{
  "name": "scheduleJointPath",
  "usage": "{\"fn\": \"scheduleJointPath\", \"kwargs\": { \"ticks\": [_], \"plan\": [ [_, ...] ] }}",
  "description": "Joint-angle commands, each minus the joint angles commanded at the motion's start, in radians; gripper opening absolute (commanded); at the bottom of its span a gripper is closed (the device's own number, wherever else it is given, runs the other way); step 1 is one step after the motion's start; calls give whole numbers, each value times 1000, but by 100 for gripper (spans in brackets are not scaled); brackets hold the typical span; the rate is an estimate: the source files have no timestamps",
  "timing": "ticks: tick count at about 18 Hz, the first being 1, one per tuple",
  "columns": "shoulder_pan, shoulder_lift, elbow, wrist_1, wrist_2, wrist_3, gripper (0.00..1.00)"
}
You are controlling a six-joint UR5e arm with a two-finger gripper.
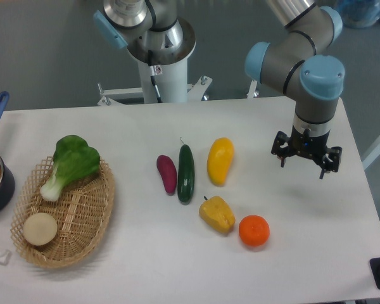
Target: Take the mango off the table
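- Mango point(220, 161) on table point(139, 133): likely smooth, firm, fairly light, slippery at tapered ends.
- Best gripped across the middle, the narrow way.
- Tool point(306, 158) released, fingers spread, well right of it.

Bright, even light; soft shadows.

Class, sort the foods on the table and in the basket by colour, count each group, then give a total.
Yellow: 2, mango, pepper
Green: 2, cucumber, bok choy
Purple: 1, sweet potato
Orange: 1, orange
Cream: 1, round item
Total: 7
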Motion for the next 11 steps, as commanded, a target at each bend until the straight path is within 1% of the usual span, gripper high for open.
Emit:
{"fn": "scheduleJointPath", "kwargs": {
  "ticks": [8, 11],
  "plan": [
    [-5, 0, -2, 0, -2, -5, 100],
    [-3, 0, -34, 3, -6, -6, 100]
  ]
}}
